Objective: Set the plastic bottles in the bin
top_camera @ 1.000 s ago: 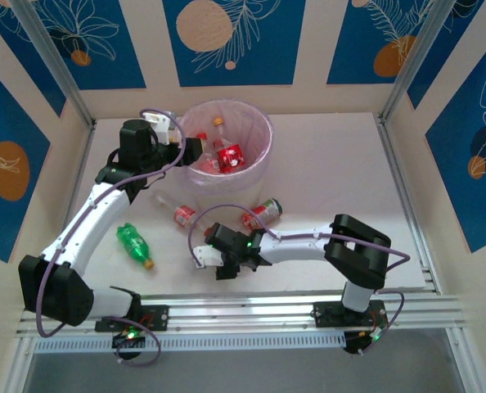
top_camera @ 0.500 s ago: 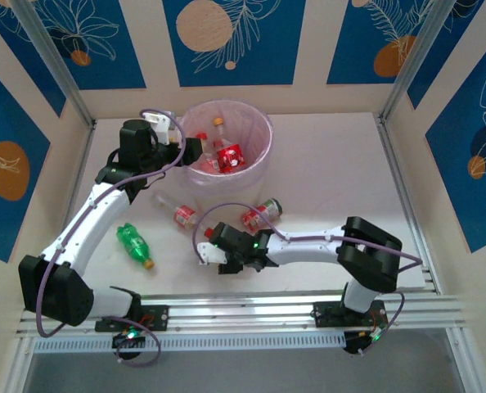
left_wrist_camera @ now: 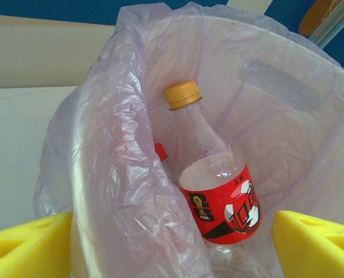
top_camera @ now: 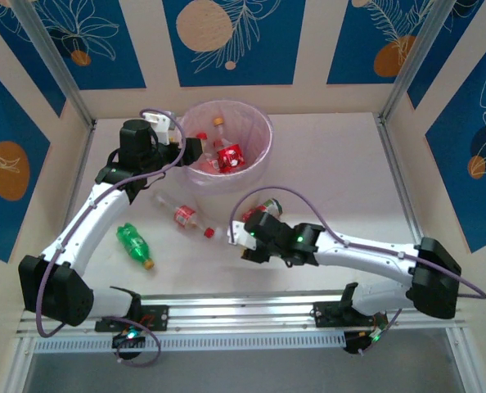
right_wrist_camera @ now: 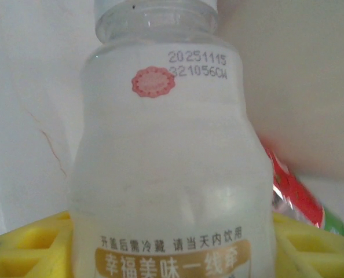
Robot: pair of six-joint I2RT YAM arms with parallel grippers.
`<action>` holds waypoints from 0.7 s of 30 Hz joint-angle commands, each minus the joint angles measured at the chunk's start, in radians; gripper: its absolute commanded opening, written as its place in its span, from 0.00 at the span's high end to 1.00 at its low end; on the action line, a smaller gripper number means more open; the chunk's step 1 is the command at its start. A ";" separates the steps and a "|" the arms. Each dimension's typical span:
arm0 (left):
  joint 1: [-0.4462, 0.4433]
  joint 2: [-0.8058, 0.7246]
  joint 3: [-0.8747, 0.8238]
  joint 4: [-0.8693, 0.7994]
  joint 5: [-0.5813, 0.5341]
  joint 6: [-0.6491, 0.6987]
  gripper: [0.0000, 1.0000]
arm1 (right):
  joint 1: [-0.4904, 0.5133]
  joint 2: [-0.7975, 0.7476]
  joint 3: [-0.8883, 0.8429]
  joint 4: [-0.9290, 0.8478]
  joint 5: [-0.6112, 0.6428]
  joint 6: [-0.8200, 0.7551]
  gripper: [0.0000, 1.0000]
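Bottles (top_camera: 225,154) with red labels are lying inside the bin (top_camera: 268,146), which is standing at 12 o'clock on the surface (top_camera: 341,172). Left jaws are hanging at the bin's 9 o'clock rim, spread wide and gripping nothing. In the left wrist view their yellow pads (left_wrist_camera: 27,243) are sitting far apart, and the bag-lined wall and a yellow-capped bottle (left_wrist_camera: 218,185) leaning inside are showing between them. Right jaws are reaching out at 6 o'clock from the bin and are clamping a pale-labelled bottle (right_wrist_camera: 166,168). In the right wrist view its milky body is standing between both yellow pads (right_wrist_camera: 21,249), which are pressing against its flanks. Just behind it, at 4 o'clock in that view, a red drink can (right_wrist_camera: 293,200) is lying on the surface. From above, a red-capped bottle (top_camera: 184,216) is lying at 9 o'clock of the right jaws. A green bottle (top_camera: 133,242) is resting farther out, at 8 o'clock from the bin, close beside the left arm.
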 commanded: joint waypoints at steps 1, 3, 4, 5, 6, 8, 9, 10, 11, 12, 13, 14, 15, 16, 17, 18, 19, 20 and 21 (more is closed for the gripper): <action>-0.031 0.058 -0.059 -0.144 -0.004 0.049 0.15 | -0.065 -0.082 -0.042 -0.114 0.046 0.098 0.43; -0.031 0.063 -0.058 -0.144 0.004 0.045 0.15 | -0.119 -0.137 -0.058 -0.135 0.029 0.119 0.45; -0.032 0.066 -0.058 -0.144 0.007 0.043 0.15 | -0.149 -0.162 -0.065 -0.143 0.032 0.131 0.48; -0.032 0.066 -0.058 -0.144 0.010 0.042 0.15 | -0.180 -0.185 -0.067 -0.154 0.031 0.145 0.50; -0.030 0.067 -0.057 -0.144 0.010 0.042 0.15 | -0.209 -0.205 -0.067 -0.164 0.029 0.156 0.50; -0.032 0.066 -0.057 -0.144 0.010 0.042 0.16 | -0.287 -0.238 -0.063 -0.185 0.046 0.186 0.53; -0.031 0.064 -0.056 -0.144 0.010 0.042 0.15 | -0.329 -0.246 -0.051 -0.200 0.054 0.206 0.53; -0.032 0.063 -0.057 -0.144 0.010 0.043 0.15 | -0.374 -0.248 -0.042 -0.207 0.069 0.228 0.53; -0.032 0.062 -0.057 -0.144 0.012 0.041 0.15 | -0.428 -0.244 -0.032 -0.199 0.103 0.260 0.53; -0.032 0.063 -0.058 -0.142 0.013 0.041 0.15 | -0.485 -0.237 -0.015 -0.199 0.112 0.293 0.54; -0.032 0.063 -0.056 -0.143 0.016 0.040 0.15 | -0.535 -0.230 0.005 -0.199 0.100 0.320 0.53; -0.031 0.063 -0.057 -0.142 0.018 0.039 0.15 | -0.581 -0.223 0.030 -0.198 0.090 0.356 0.54; -0.031 0.063 -0.057 -0.143 0.019 0.038 0.15 | -0.621 -0.216 0.053 -0.190 0.072 0.380 0.54; -0.031 0.062 -0.058 -0.142 0.021 0.038 0.15 | -0.650 -0.212 0.073 -0.181 0.057 0.396 0.54; -0.031 0.060 -0.057 -0.141 0.021 0.036 0.15 | -0.681 -0.205 0.100 -0.172 0.047 0.414 0.54; -0.032 0.057 -0.058 -0.141 0.021 0.036 0.15 | -0.708 -0.197 0.129 -0.166 0.034 0.424 0.54; -0.032 0.054 -0.058 -0.140 0.021 0.035 0.15 | -0.729 -0.187 0.158 -0.160 0.024 0.429 0.55; -0.033 0.052 -0.056 -0.141 0.021 0.036 0.15 | -0.750 -0.174 0.193 -0.151 0.013 0.430 0.55; -0.033 0.050 -0.057 -0.141 0.021 0.036 0.15 | -0.770 -0.160 0.227 -0.142 0.004 0.426 0.55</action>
